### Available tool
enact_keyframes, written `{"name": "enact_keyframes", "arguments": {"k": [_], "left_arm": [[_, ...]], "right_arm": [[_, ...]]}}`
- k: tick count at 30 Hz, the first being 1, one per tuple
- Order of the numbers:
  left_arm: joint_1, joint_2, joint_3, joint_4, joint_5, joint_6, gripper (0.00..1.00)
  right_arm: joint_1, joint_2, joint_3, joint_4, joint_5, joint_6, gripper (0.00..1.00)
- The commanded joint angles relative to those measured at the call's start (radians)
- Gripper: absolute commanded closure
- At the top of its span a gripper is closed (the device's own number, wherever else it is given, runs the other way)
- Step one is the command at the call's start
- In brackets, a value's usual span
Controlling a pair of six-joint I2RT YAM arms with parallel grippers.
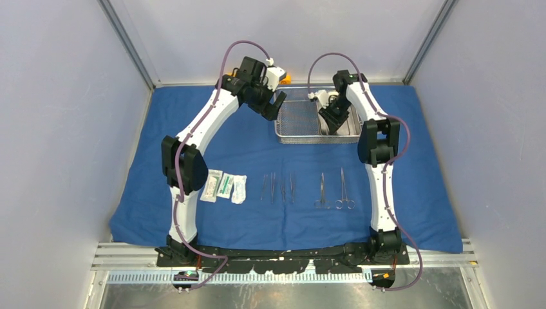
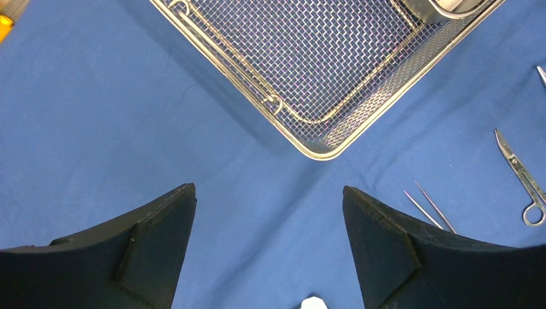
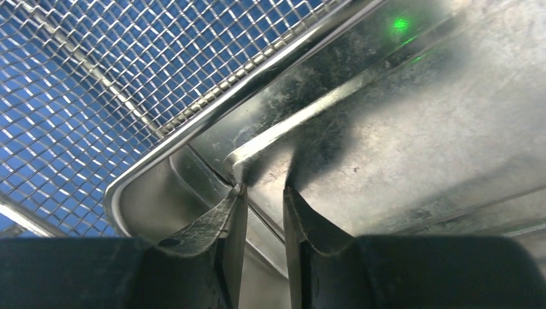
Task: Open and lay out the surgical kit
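Our right gripper point(image 3: 264, 190) reaches into the solid steel tray point(image 3: 438, 122), fingers nearly together astride a thin steel edge. We cannot tell whether they clamp it. The tray sits in the mesh basket point(image 3: 84, 77). Our left gripper point(image 2: 269, 193) hovers wide open over the blue cloth point(image 2: 96, 116). Steel instruments point(image 1: 322, 191) and three packets point(image 1: 223, 186) lie in a row.
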Motion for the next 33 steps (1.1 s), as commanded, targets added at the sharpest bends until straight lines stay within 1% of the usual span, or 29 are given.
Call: {"name": "enact_keyframes", "arguments": {"k": [1,5,9,11,13,15,17,19,22,24,26,28,33], "left_arm": [[0.006,-0.003,0.029,0.022,0.011,0.005,0.14],[0.006,-0.003,0.029,0.021,0.005,0.009,0.14],[0.006,-0.007,0.024,0.021,-0.005,0.014,0.14],[0.006,-0.01,0.022,0.021,-0.009,0.018,0.14],[0.006,-0.009,0.022,0.022,-0.013,0.022,0.14],[0.006,-0.009,0.021,0.022,-0.013,0.023,0.14],[0.006,-0.007,0.021,0.022,-0.013,0.022,0.14],[0.006,-0.006,0.021,0.024,-0.014,0.018,0.14],[0.006,-0.008,0.017,0.028,-0.014,0.012,0.13],[0.006,-0.009,0.017,0.029,-0.013,0.007,0.14],[0.006,-0.013,0.014,0.029,-0.008,0.004,0.14],[0.006,-0.018,0.008,0.032,-0.005,0.001,0.13],[0.005,-0.031,-0.005,0.036,-0.005,0.0,0.14]], "right_arm": [[0.006,0.019,-0.029,0.11,0.086,0.046,0.69],[0.004,-0.034,-0.091,0.309,0.152,0.152,0.71],[-0.002,-0.062,-0.099,0.42,0.179,0.256,0.72],[-0.01,-0.072,-0.076,0.424,0.153,0.286,0.73],[-0.019,-0.076,-0.038,0.371,0.078,0.286,0.72],[-0.022,-0.076,-0.001,0.302,-0.004,0.274,0.7],[-0.023,-0.088,0.002,0.284,-0.045,0.311,0.67],[-0.025,-0.11,-0.033,0.333,-0.064,0.419,0.66],[-0.035,-0.159,-0.12,0.462,-0.12,0.614,0.64],[-0.035,-0.175,-0.145,0.515,-0.136,0.702,0.63],[-0.034,-0.17,-0.13,0.527,-0.147,0.763,0.59],[-0.033,-0.162,-0.114,0.527,-0.136,0.79,0.57],[-0.034,-0.183,-0.139,0.548,-0.092,0.827,0.56]]}}
